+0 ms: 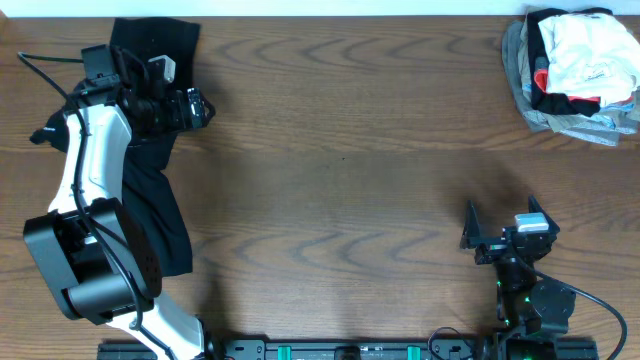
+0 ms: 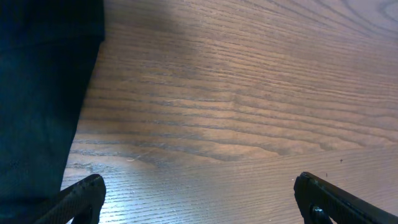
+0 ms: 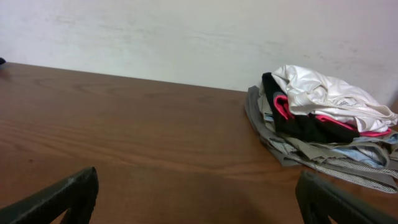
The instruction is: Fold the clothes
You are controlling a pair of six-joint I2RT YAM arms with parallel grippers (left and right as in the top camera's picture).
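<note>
Lying lengthwise along the left of the desk [image 1: 340, 150], near to far: long black garment [image 1: 170, 230], partly under the left arm [image 1: 85, 160], just beside the left hand [image 1: 203, 108], gaping wide and gripping nothing. Sitting crumpled atop a mixed pile [image 1: 560, 118] at the far right corner: thin white garment [image 1: 590, 50], well beyond the right hand [image 1: 503, 228], likewise gaping empty. Running behind the brown wood-grain surface: pale wall [image 3: 186, 37].

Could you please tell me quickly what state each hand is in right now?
Left hand: open, holding nothing, beside the black garment.
Right hand: open, holding nothing.
</note>
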